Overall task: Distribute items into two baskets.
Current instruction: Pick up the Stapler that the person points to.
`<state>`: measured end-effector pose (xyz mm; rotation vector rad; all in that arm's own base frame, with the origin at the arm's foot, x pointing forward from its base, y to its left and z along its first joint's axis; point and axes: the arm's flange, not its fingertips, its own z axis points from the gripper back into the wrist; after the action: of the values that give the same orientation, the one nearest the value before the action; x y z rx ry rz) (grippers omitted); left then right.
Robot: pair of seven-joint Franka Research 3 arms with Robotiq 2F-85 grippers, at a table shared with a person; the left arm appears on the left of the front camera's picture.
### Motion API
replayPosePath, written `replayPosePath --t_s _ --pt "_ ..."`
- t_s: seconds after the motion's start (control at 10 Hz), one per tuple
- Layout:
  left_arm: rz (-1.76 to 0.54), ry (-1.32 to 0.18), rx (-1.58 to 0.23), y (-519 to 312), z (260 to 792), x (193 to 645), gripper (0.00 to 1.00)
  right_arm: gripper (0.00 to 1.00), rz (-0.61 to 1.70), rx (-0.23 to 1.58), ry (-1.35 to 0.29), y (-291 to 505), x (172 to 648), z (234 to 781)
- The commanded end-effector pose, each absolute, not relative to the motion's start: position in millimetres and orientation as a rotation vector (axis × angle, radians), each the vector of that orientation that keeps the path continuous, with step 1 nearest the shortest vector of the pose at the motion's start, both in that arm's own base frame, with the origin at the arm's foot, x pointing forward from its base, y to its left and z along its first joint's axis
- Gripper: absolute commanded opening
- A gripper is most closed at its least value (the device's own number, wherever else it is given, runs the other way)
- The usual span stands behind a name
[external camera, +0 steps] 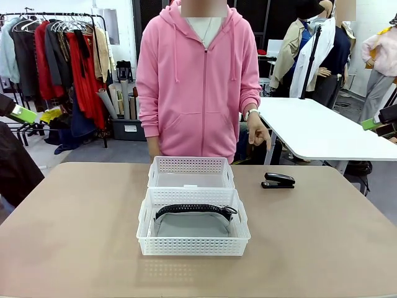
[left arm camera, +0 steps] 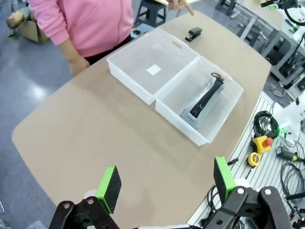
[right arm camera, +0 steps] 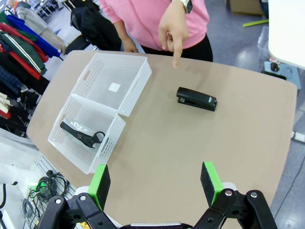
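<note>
Front view. Two white lattice baskets stood touching, end to end, mid-table [external camera: 74, 236]. The basket [external camera: 193, 247] on our side held the grey pouch [external camera: 192, 225] lying flat, its long axis across the picture and parallel to the basket's long walls. The black ridged strap [external camera: 193, 209] arched along the pouch's far edge. The labelled basket [external camera: 191, 164], on the person's side, showed a small white label [external camera: 190, 185] on its floor. The stapler [external camera: 278, 180] lay on the bare table to the right of the labelled basket, well apart from it, with its long axis also across the picture (we could not tell which end was the mouth). The person's hand [external camera: 257, 133] hung above and behind it.

Left wrist view. The left gripper [left arm camera: 164, 183] hung high over the table's near corner, fingers spread wide and nothing between the pads. From here the pouch and strap ran lengthwise down the basket on our side. The stapler lay beyond both baskets, near the person.

Right wrist view. The right gripper [right arm camera: 156, 183] was likewise spread and holding nothing, above bare table. The stapler lay ahead of it, its long axis nearly across the picture. The person's index finger pointed down at the table just beyond it.
</note>
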<state>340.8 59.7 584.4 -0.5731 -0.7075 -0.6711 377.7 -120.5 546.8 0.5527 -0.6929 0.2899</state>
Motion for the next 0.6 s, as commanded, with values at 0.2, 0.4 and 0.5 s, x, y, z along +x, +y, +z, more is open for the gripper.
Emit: replayPosePath --t_s 0.2,0.4,0.5 --pt "-0.671 -0.708 -0.573 59.7 584.4 340.8 1.0 1.0 0.295 0.559 -0.7 -120.1 378.1 548.3" --pt "-0.671 -0.708 -0.573 59.7 584.4 340.8 1.0 1.0 0.295 0.559 -0.7 -120.1 378.1 548.3" --pt "-0.671 -0.708 -0.573 59.7 584.4 340.8 1.0 1.0 0.295 0.559 -0.7 -120.1 378.1 548.3"
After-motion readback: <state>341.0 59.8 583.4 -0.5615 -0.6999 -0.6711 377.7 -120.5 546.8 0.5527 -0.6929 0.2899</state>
